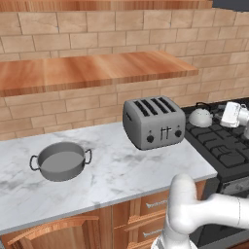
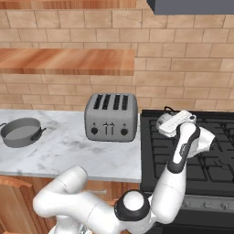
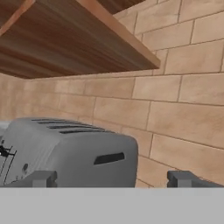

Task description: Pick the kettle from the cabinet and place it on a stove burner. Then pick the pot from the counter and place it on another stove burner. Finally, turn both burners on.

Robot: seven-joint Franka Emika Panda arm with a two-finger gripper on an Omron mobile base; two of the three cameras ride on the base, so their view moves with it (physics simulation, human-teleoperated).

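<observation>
The robot's glossy white plastic arm is built of thick, rounded tubular segments with a smooth, swollen look at each bend. Dark grey to black round caps and rings mark its joints, one large disc near the elbow and a black band along the slim forearm link. The white boxy hand carries a two-finger gripper with small, dark grey, blocky finger tips.

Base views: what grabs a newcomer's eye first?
The boxy grey toaster stands mid-counter, beside the black stove. The small silver kettle already sits on a rear burner, with the open gripper near it, facing the toaster. The shallow grey pot waits on the counter's left part, under the wooden shelf.
</observation>
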